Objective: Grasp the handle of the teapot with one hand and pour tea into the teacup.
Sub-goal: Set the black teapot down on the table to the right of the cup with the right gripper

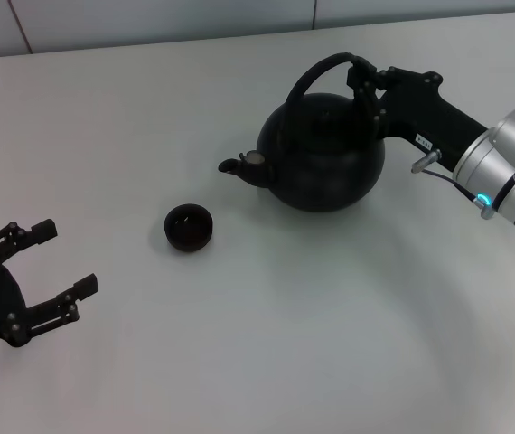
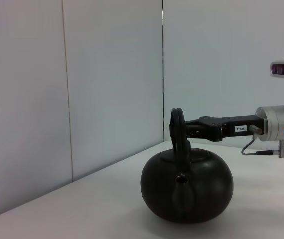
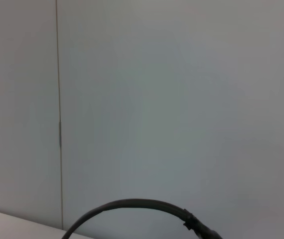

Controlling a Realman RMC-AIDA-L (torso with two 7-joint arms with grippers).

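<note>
The black teapot [image 1: 325,158] stands upright on the white table [image 1: 266,344], its spout pointing left toward the small black teacup [image 1: 189,227]. My right gripper [image 1: 366,81] comes in from the right and is shut on the right side of the arched handle [image 1: 316,72]. From the left wrist view the teapot [image 2: 187,186] faces spout-on, with the right gripper [image 2: 187,132] clamped on the handle [image 2: 178,124]. Only the handle's arc [image 3: 132,205] shows in the right wrist view. My left gripper [image 1: 68,259] rests open at the lower left, well away from the cup.
A pale panelled wall [image 1: 149,23] runs along the table's far edge, just behind the teapot. Bare white tabletop lies between the cup and the left gripper and across the near side.
</note>
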